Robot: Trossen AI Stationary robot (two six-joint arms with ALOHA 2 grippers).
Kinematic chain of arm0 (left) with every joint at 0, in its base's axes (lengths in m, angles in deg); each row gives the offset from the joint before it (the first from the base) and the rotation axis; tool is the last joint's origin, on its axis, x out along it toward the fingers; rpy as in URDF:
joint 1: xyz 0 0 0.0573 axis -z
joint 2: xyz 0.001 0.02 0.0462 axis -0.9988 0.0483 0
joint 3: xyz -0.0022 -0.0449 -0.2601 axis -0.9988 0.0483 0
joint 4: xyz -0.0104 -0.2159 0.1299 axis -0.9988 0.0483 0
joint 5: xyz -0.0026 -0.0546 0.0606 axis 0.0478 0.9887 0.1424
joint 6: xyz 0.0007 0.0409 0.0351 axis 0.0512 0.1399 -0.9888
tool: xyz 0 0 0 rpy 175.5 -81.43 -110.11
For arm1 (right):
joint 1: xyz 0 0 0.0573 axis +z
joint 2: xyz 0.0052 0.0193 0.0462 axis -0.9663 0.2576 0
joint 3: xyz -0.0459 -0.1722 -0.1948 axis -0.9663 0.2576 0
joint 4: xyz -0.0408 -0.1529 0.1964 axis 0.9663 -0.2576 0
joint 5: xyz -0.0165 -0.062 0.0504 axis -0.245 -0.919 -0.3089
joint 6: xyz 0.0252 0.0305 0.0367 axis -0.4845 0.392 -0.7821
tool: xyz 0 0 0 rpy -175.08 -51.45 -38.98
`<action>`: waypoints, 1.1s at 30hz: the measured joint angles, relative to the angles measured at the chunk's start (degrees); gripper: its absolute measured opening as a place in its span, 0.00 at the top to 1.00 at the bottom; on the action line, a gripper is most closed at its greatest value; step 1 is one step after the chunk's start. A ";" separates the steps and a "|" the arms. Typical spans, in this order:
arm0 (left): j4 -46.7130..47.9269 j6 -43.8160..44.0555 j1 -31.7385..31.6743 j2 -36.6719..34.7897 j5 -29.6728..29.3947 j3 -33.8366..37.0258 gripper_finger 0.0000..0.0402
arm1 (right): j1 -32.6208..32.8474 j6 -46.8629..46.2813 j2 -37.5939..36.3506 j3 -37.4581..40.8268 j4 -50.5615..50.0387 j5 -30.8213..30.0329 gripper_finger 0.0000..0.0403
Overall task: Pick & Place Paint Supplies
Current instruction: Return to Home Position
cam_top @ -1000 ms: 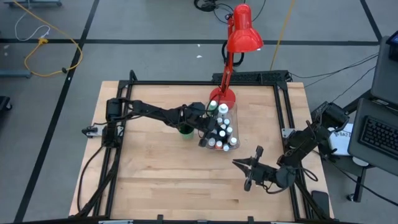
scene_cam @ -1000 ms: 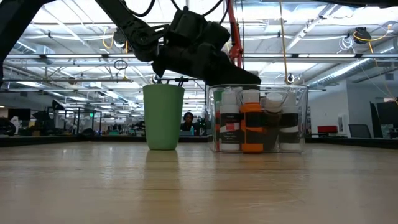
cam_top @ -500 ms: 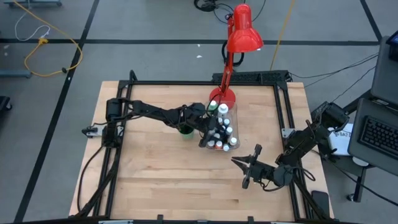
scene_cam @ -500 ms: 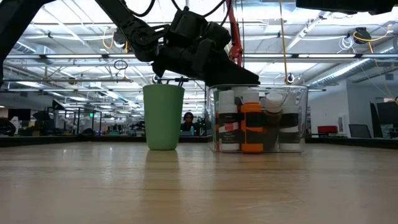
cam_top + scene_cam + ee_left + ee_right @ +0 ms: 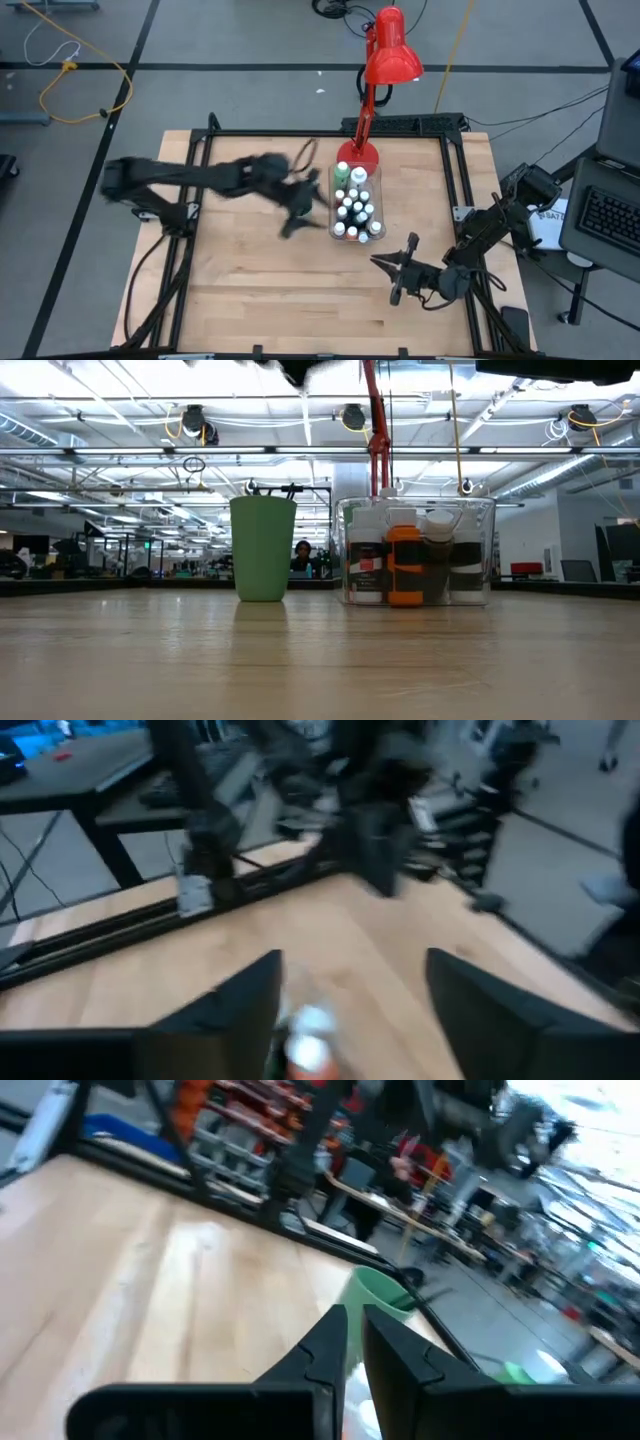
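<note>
The clear bin [image 5: 356, 206] stands mid-table, full of upright white-capped paint bottles [image 5: 404, 565]; an orange one faces the low camera. Beside it, toward the table's left, stands the green cup [image 5: 263, 547], with dark brush ends [image 5: 270, 488] sticking out above its rim. My left gripper [image 5: 300, 212] is a blur of motion above the cup and hides it from the high camera. In its wrist view the left gripper [image 5: 355, 985] is open, with a blurred white-capped bottle [image 5: 310, 1042] below. My right gripper [image 5: 396, 277] hovers shut near the table's right near corner.
A red desk lamp [image 5: 382, 60] rises from its base [image 5: 360, 155] at the table's far edge, just behind the bin. A black frame [image 5: 460, 180] borders the table. Bare wood [image 5: 260, 290] spreads along the near side. The right wrist view looks toward the green cup [image 5: 375, 1295].
My left arm has swung up and away from the bin toward the table's left, fast enough to blur. It has left the low view except for a trace at the top. Bin, bottles and cup have stayed in place.
</note>
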 joint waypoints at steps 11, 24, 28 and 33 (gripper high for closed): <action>17.85 -0.59 21.83 -36.57 -28.33 17.18 0.96 | -9.74 0.73 -1.38 0.07 2.17 15.88 0.93; 8.77 0.49 12.91 -72.84 -37.43 47.00 1.00 | -31.68 -14.49 -34.89 6.89 -20.31 50.12 1.00; 4.52 1.55 8.52 -78.77 -32.74 51.73 1.00 | -33.37 -14.65 -42.93 16.10 -17.03 50.46 1.00; 1.01 1.91 4.10 -82.05 -29.61 56.66 1.00 | -33.57 -14.90 -54.40 30.00 -3.23 50.11 1.00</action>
